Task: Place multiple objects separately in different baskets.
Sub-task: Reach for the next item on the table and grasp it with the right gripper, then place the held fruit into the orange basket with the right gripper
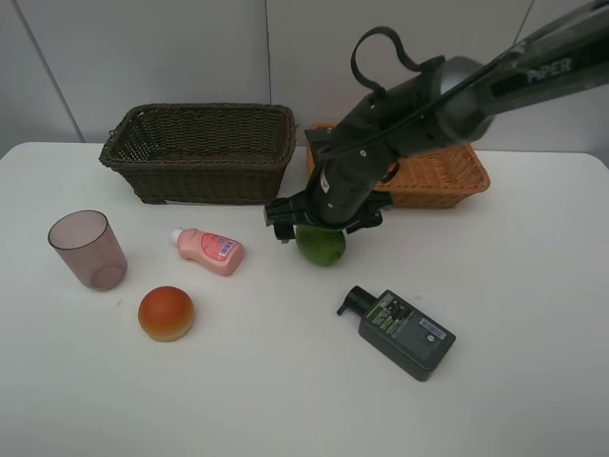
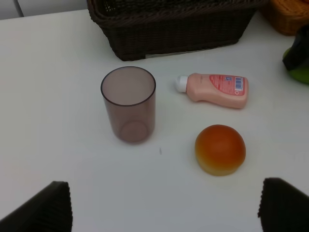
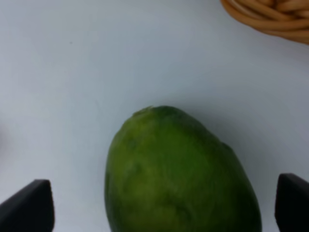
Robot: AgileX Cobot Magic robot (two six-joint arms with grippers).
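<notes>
Noted green fruit [image 1: 321, 245] lying on white table [image 1: 285, 409], near the table's middle and just in front of light tan basket [image 1: 440, 177]. Found right gripper [image 1: 324, 227] positioned low, directly over the fruit, jaws spread wide to either side of it. Right wrist view gives clear gaps between fingers [image 3: 28, 207] and peel, so no pinch seen. Logged pink white-capped bottle [image 1: 208, 250] on its side just left of the green fruit, cap pointing left. Logged red-orange peach-like fruit [image 1: 166, 313] nearer the front edge, ahead of the bottle, and translucent mauve cup [image 1: 88, 250] upright farther left, mouth up. Logged dark flat pump bottle [image 1: 400, 331] lying flat to the front right of the green fruit, apart from it. Located dark brown basket [image 1: 200, 148] at the back of the table, beside the tan one and to its left. Saw left gripper [image 2: 164, 208] only in its own wrist view, jaws spread wide, hovering above bare table with cup and peach-like fruit ahead of it, gripping nothing.
</notes>
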